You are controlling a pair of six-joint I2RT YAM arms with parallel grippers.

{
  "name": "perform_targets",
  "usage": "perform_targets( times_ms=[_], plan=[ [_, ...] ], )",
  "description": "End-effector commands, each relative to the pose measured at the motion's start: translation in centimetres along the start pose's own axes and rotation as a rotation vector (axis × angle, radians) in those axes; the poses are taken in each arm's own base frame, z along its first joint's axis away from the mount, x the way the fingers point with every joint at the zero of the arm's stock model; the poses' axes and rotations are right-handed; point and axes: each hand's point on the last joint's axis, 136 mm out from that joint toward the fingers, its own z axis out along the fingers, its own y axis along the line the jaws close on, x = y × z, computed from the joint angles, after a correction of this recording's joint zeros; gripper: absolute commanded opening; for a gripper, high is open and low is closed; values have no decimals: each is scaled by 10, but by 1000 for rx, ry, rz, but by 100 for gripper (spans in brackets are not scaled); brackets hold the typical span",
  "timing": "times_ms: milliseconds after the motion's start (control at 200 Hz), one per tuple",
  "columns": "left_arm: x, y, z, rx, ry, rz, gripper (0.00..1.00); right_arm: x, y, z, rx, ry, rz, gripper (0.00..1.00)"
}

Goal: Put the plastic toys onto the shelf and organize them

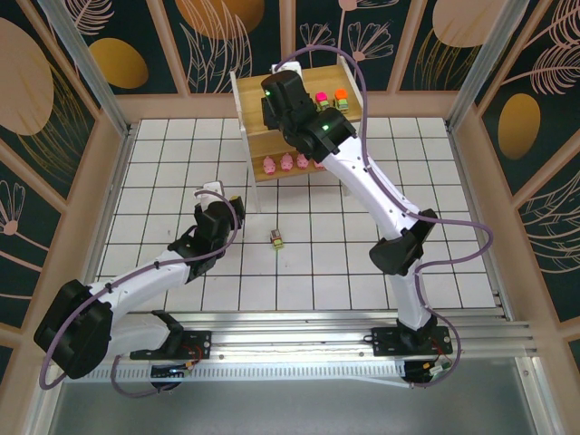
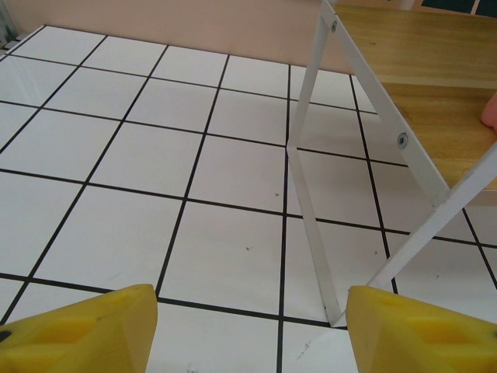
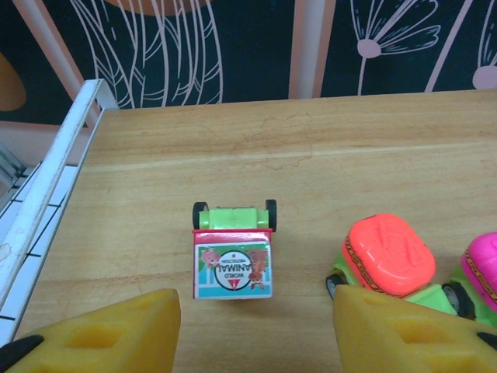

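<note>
Over the shelf [image 3: 311,148], right pincer [image 3: 255,326] spread above a toy vehicle [image 3: 233,260], left pincer [image 2: 250,330] spread over tiled table [image 2: 116,155]

Toys [image 1: 288,163] on shelf [image 1: 246,109]; stray toy [image 1: 277,238] nearby

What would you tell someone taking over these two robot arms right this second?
Left gripper: open, empty, low over the table beside a shelf leg.
Right gripper: open above the shelf's top board; a sticker-topped toy truck stands free just ahead of it.
Done: that truck, an orange-topped vehicle and a pink-topped vehicle on the top board; at least three pink pigs on the lower board.
To do: one small toy lies on the table. The right arm hides part of the shelf, so recount.
</note>
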Motion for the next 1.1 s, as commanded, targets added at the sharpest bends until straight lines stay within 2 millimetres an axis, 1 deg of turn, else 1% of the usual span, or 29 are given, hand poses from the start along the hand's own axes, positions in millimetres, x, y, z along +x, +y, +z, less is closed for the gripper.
perform_targets(
  times_ms=[0, 195, 510, 611, 786, 946, 1096],
  plan=[
    [-8, -2, 0, 10, -21, -33, 66, -11, 2, -1, -19, -34, -5, 54],
    [-9, -2, 0, 10, -23, -37, 66, -12, 1, 7, -23, -39, -1, 52],
    [-11, 0, -1, 8, -29, -38, 66, -10, 7, 17, -50, -36, -4, 49],
    [-11, 1, 0, 5, -27, -38, 66, -11, 8, 19, -53, -39, -4, 46],
    [-12, 0, 0, 6, -29, -39, 66, -15, 10, 15, -61, -51, -8, 33],
    [-13, 1, 0, 6, -31, -41, 66, -16, 7, 13, -49, -52, -15, 22],
    [-13, 1, 0, 7, -29, -41, 66, -17, 5, 11, -47, -54, -7, 17]
  ],
)
